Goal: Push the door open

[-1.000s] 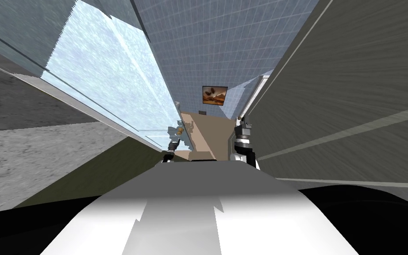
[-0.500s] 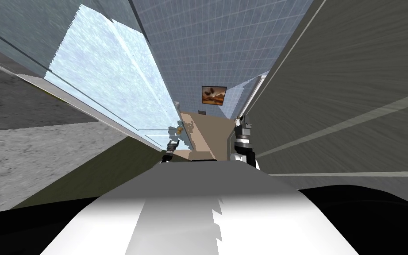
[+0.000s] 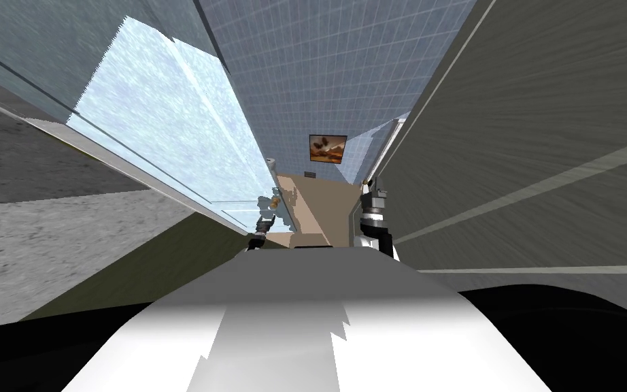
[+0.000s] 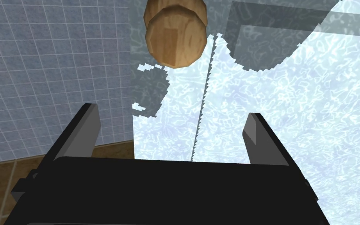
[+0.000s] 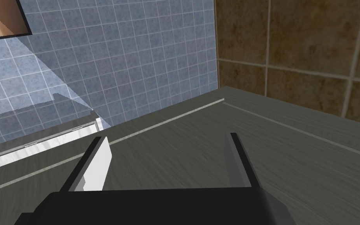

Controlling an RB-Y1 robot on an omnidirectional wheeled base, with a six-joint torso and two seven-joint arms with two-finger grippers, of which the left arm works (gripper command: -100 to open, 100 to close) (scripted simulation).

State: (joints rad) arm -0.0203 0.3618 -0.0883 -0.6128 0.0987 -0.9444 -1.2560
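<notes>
A robot stands in a tiled bathroom passage between two doors: a frosted glass door (image 3: 162,129) on its left and a grey door (image 3: 543,136) on its right, both running away toward the blue tiled wall (image 3: 332,75). The left gripper (image 4: 171,117) points at the glass door, jaws spread wide and holding nothing. A round wooden knob (image 4: 174,33) sits on the glass just beyond the fingertips and apart from them, about midway between the two fingers. Past the glass edge, in the left wrist view, the tiled wall meets a brown floor (image 4: 3,172). The right gripper (image 5: 166,144) is raised beside the grey door, its jaws equally wide with nothing between them. Its fingers (image 5: 101,160) lie low over the door's wood-grained face, which is crossed by thin pale lines — whether they touch it cannot be told. From the head camera both grippers show small above the chest, the left one (image 3: 264,221) just below the knob (image 3: 274,202), the right one (image 3: 372,187) by the grey door's far edge. A framed picture (image 3: 327,148) hangs on the end wall between the two doors.
</notes>
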